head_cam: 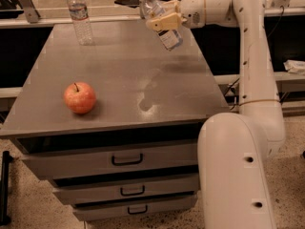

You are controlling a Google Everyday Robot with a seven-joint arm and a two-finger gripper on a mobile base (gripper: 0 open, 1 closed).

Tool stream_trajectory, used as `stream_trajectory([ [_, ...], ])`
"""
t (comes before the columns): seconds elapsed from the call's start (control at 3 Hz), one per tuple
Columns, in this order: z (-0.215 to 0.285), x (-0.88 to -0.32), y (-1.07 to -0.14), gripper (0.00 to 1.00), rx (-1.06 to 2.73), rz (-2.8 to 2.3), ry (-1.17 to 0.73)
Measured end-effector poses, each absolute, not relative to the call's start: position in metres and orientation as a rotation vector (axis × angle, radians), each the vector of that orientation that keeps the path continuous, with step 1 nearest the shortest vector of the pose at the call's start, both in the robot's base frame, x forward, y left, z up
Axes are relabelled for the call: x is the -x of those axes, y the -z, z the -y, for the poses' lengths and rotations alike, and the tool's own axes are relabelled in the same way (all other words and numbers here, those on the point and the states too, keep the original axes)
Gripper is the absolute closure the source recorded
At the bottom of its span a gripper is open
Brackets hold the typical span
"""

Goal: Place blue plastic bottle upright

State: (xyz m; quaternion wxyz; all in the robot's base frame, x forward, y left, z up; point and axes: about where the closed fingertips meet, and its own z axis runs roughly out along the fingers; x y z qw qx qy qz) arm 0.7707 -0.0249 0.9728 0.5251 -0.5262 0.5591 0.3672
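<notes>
The blue plastic bottle (167,36), clear with a white cap and a white label, is held tilted in the air above the far right part of the grey cabinet top (119,75). Its cap points up and to the left, its base down and to the right. My gripper (164,19) is shut on the bottle around its middle, with the cream fingers across it. The white arm reaches in from the right.
A slimmer ribbed clear bottle (79,15) stands upright at the far left corner of the top. A red apple (80,98) sits at the front left. Drawers (126,160) face front below. The robot's white base (236,175) stands at the right.
</notes>
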Motion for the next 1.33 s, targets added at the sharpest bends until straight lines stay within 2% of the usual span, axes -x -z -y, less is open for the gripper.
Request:
stream_trajectory([
  [0.67,0.070,-0.770,-0.975,1.00,1.106,-1.283,-0.944],
  [1.33,0.056,-0.769,-0.978,1.00,1.098,-1.240,-0.995],
])
